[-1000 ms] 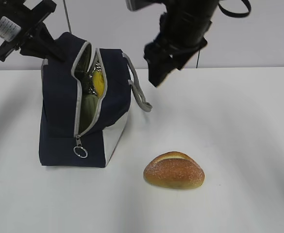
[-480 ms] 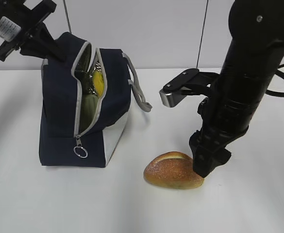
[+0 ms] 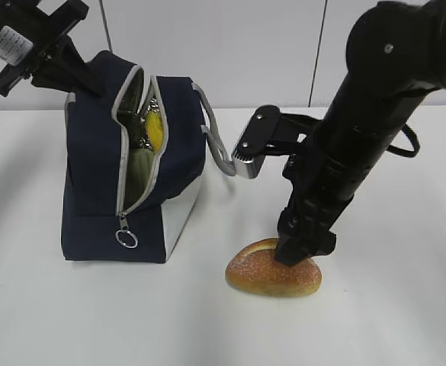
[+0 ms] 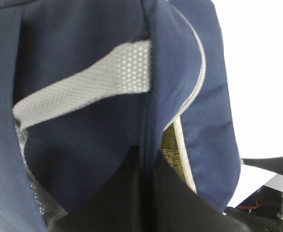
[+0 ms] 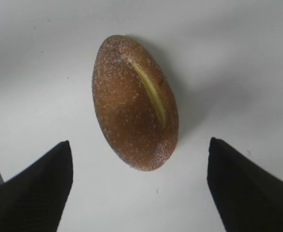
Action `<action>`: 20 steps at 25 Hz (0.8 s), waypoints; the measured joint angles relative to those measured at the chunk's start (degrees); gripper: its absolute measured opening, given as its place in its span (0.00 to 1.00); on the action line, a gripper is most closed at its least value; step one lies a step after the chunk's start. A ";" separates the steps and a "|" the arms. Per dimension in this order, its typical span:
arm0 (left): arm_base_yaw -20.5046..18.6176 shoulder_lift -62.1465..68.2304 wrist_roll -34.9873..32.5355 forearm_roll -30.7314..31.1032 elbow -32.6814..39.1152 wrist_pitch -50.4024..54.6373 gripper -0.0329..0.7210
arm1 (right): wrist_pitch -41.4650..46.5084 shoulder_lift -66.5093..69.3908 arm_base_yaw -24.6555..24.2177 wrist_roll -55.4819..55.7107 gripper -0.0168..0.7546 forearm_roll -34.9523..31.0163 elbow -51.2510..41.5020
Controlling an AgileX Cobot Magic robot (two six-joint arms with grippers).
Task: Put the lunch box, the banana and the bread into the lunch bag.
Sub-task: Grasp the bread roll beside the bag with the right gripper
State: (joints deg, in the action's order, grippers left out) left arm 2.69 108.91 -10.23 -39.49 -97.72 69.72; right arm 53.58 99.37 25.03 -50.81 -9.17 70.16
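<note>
The navy lunch bag [image 3: 93,191] stands at the left with its zipper open. Inside the opening I see the yellow banana [image 3: 155,130] and, below it, the sage-green lid of the lunch box [image 3: 139,171]. My left gripper [image 3: 81,80] is shut on the bag's upper rear edge; in the left wrist view its dark fingers [image 4: 131,193] pinch the lunch bag's navy fabric [image 4: 83,135]. The bread [image 3: 268,273] lies on the table to the right of the bag. My right gripper [image 3: 303,248] hangs low over the bread's right end. It is open [image 5: 139,159], its fingers wide to either side of the bread [image 5: 135,101] and apart from it.
The grey handle [image 3: 219,152] loops out from the bag's right side toward the right arm's wrist camera housing [image 3: 253,149]. A ring pull [image 3: 126,239] hangs at the zipper's lower end. The white table [image 3: 375,320] spreads in front and to the right.
The right arm has come down from higher up to just over the bread, and its jaws have spread wider. The left gripper and the bag have not moved.
</note>
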 joint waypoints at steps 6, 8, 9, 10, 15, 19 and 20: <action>0.00 0.00 -0.11 0.00 0.00 0.01 0.04 | -4.16 6.06 0.00 -2.50 0.89 -0.27 0.00; 0.00 0.00 -0.24 0.00 0.00 0.06 0.04 | -6.47 7.83 0.00 -3.43 0.89 -0.17 0.00; 0.00 0.00 -0.28 0.00 0.00 0.06 0.04 | -6.60 8.66 0.00 -3.89 0.89 -0.29 0.00; 0.00 0.00 -0.28 0.05 0.00 0.06 0.04 | -6.23 9.28 0.00 -4.19 0.88 -0.69 0.00; 0.00 0.00 -0.36 0.32 0.00 0.06 0.04 | -4.12 11.48 0.14 -4.81 0.77 -2.42 0.00; 0.00 0.00 -0.43 0.41 0.00 0.06 0.04 | -3.15 11.68 0.14 -4.94 0.60 -2.42 0.61; 0.00 0.00 -0.43 0.41 0.00 0.08 0.04 | -2.42 11.77 0.14 -4.94 0.57 -2.42 1.04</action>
State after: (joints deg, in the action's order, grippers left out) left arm 2.69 108.91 -10.66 -39.08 -97.72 69.81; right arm 51.16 111.13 25.17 -55.75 -11.59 71.20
